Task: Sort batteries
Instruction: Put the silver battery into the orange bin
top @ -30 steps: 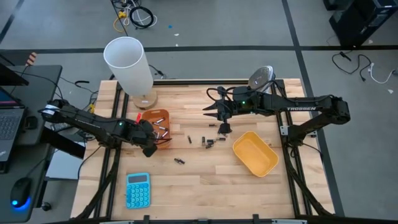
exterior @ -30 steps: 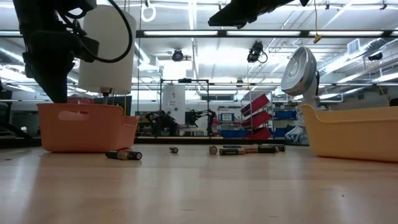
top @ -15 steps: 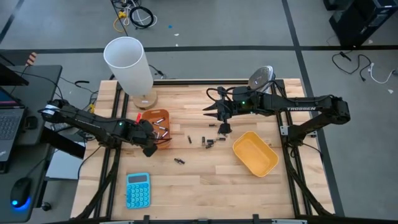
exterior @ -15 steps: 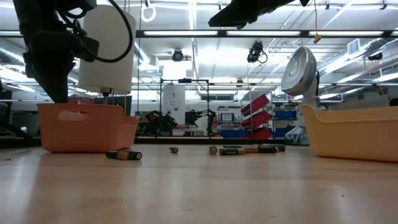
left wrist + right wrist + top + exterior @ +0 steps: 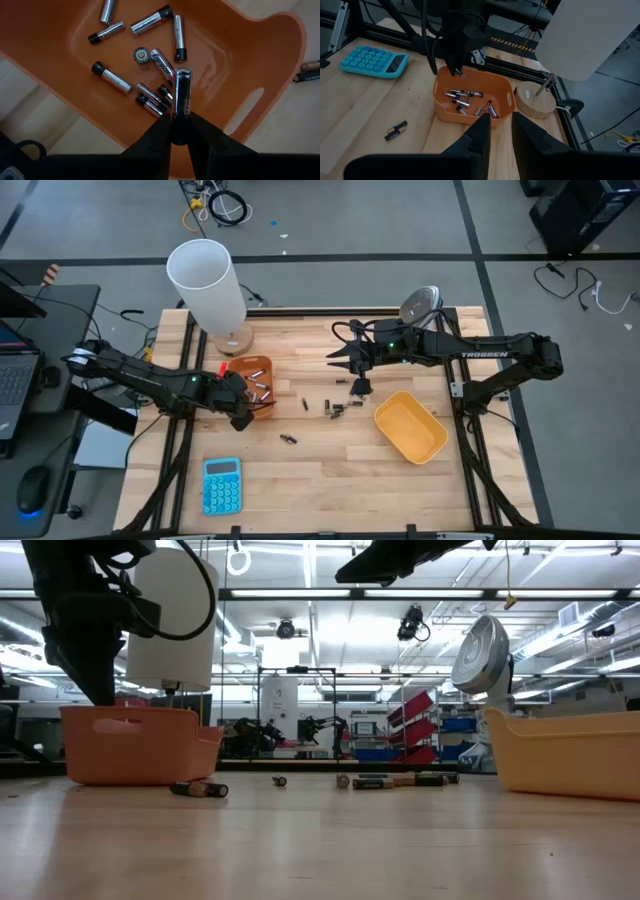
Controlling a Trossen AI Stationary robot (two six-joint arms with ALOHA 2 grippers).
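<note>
The left gripper (image 5: 180, 131) hangs over the orange tray (image 5: 260, 65), pinching a silvery battery (image 5: 181, 92) by its end. If it slips at an angle, it could bounce off the cells (image 5: 150, 20) piled below and hop the rim. The right gripper (image 5: 357, 384) waits near the loose batteries (image 5: 335, 406) mid-table; its fingers stand slightly open.

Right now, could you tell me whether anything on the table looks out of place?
Several batteries lie loose on the table, outside both trays. The yellow tray sits askew and looks empty; the orange tray already holds several.
</note>
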